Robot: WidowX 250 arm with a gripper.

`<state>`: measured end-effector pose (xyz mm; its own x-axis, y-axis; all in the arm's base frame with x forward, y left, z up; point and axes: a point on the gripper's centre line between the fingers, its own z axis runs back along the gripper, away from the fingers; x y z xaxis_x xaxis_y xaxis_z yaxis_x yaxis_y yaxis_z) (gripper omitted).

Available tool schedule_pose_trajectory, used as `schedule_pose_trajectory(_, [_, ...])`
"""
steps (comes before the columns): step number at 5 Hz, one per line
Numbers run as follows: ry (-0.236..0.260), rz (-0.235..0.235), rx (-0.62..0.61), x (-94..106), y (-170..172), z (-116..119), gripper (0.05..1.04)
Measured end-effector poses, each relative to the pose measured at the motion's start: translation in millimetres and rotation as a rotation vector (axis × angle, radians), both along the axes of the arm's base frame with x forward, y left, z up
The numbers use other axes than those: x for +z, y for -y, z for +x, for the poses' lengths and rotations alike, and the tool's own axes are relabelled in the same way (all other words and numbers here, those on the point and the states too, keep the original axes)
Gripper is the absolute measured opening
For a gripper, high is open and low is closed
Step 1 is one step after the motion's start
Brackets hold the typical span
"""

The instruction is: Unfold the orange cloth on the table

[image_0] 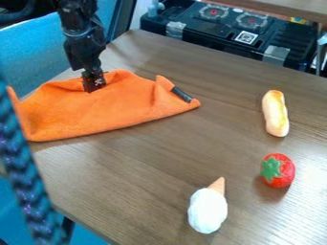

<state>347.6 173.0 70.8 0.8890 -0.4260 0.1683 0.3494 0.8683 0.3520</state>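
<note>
The black gripper (94,85) hangs down from the upper left, its lower end against the upper part of an orange cloth (102,107). Folds of the cloth rise on both sides of it. The cloth lies on the left part of the wooden table (159,158), spread out with a raised edge along its top and a dark tag near its right corner. Whether the cloth is pinched between the fingertips cannot be made out.
A toy bread roll (275,114) lies at the right, with a red strawberry (277,170) below it. A white ice cream cone (208,209) lies near the front. Behind the table stands a black case (223,31). A dark blue braided strand (22,177) crosses the left foreground.
</note>
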Motion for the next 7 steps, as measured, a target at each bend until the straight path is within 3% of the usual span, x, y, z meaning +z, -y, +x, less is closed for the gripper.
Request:
schedule_pose_trajectory(1, [0.01,0.037,-0.008,-0.8,2,3,1.001])
schedule_pose_trajectory(4, [-0.012,0.063,0.025,-14.4,-1,9,0.967])
schedule_pose_trajectory(7, [-0.002,0.074,0.058,-20.0,-1,12,0.207])
